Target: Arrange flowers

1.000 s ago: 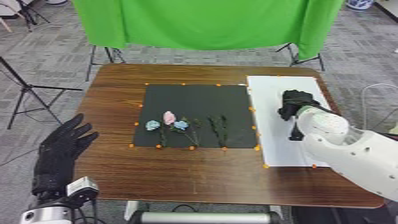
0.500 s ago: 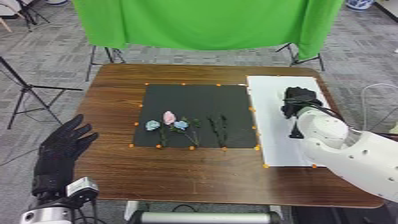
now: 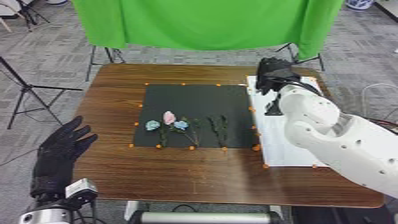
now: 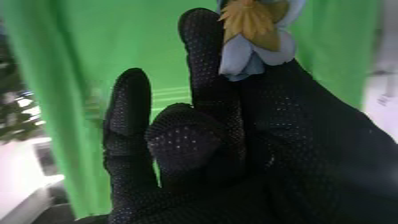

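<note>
Right wrist view: pale blue-and-white flower with a yellow part [image 4: 275,49] is at the tips of my right hand [image 4: 209,197]. Looks pinched by the petals between a raised finger and the gloved part next to it. The other fingers stand apart from it, not on the flower. Stem hidden, so can't confirm which way it hangs.

Head view: that hand is over the far end of the white board [image 3: 277,152], near the table's far edge. My left hand [image 3: 60,145] is off the table's left side, fingers loosely spread, nothing in them. On the black mat [image 3: 200,100]: pink flower [image 3: 169,118], blue flower [image 3: 153,125] on its left, second blue flower [image 3: 181,124] on its right, then green stems [image 3: 224,129] further right, all lying flat.

Step, my read: one flower in hand, being positioned for placement. Board or mat as target, can't tell from here.

Next move: settle the spot, turn the wrist so the stem lines up, lower until it touches down, then part the fingertips without dragging. Risk: the grip seems to be on petals, so it could twist or crease them, or the flower may pivot and land crooked. Go slow on release.
</note>
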### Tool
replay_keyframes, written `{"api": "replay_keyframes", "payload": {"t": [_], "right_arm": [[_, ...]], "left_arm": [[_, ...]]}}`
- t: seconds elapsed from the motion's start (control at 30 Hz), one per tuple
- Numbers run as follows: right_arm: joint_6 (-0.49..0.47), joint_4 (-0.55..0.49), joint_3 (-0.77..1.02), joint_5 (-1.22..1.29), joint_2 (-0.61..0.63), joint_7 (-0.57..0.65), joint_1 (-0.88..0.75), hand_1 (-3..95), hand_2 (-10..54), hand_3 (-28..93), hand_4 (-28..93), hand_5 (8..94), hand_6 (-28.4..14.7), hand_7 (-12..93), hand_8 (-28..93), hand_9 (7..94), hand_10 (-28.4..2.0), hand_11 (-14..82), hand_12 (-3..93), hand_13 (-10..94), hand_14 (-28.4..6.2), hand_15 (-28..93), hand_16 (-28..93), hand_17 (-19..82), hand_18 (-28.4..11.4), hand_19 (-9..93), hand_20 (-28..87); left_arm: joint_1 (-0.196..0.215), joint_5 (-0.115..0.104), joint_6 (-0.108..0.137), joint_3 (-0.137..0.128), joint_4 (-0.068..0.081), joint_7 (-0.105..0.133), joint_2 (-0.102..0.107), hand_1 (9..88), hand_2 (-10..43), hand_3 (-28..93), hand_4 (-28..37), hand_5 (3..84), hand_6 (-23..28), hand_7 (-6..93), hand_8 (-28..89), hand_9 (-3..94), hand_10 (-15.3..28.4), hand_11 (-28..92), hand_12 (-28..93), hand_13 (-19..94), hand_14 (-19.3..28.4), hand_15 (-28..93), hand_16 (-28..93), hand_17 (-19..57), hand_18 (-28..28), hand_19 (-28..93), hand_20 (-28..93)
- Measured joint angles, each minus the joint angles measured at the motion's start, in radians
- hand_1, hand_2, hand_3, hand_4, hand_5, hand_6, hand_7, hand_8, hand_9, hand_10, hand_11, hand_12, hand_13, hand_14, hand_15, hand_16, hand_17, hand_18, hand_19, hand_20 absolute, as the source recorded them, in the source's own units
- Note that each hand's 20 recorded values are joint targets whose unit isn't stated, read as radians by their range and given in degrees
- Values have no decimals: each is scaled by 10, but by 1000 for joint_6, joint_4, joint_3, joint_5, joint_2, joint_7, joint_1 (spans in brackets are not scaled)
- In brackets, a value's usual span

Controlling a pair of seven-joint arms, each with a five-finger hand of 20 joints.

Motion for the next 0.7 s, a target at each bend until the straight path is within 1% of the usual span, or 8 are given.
{"api": "replay_keyframes", "payload": {"t": [0.27,0.4,0.5,0.7], "right_arm": [[1,24,-122,-1,-170,-12,54,535,-95,828,-283,833,26,293,-12,937,-58,128,343,779,-37,828,170,254,-198,840,252],[35,57,-230,24,-238,2,105,535,-95,830,-283,834,25,293,-12,937,-57,130,343,779,-37,829,171,253,-197,840,251],[63,84,-284,59,-278,18,132,535,-95,830,-283,835,25,293,-12,937,-57,129,343,777,-37,829,171,252,-196,841,250],[65,103,-305,72,-317,38,137,532,-95,833,-283,834,26,295,-11,937,-56,128,345,773,-39,829,171,249,-194,841,249]], "left_arm": [[-5,9,-2,-3,0,-16,-5,240,55,841,-210,372,86,170,-118,349,180,264,84,279,250,496,-96,-95,234,573,-1],[-9,12,-7,-7,0,-22,-8,239,55,842,-211,372,85,171,-120,350,178,263,85,282,249,491,-94,-94,233,572,0],[-14,14,-14,-8,0,-27,-13,239,55,843,-212,371,84,171,-121,350,178,262,84,283,248,490,-92,-94,233,571,1],[-26,16,-23,-8,2,-32,-16,237,56,844,-211,370,84,173,-122,350,176,262,84,286,245,484,-90,-94,233,569,4]]}}
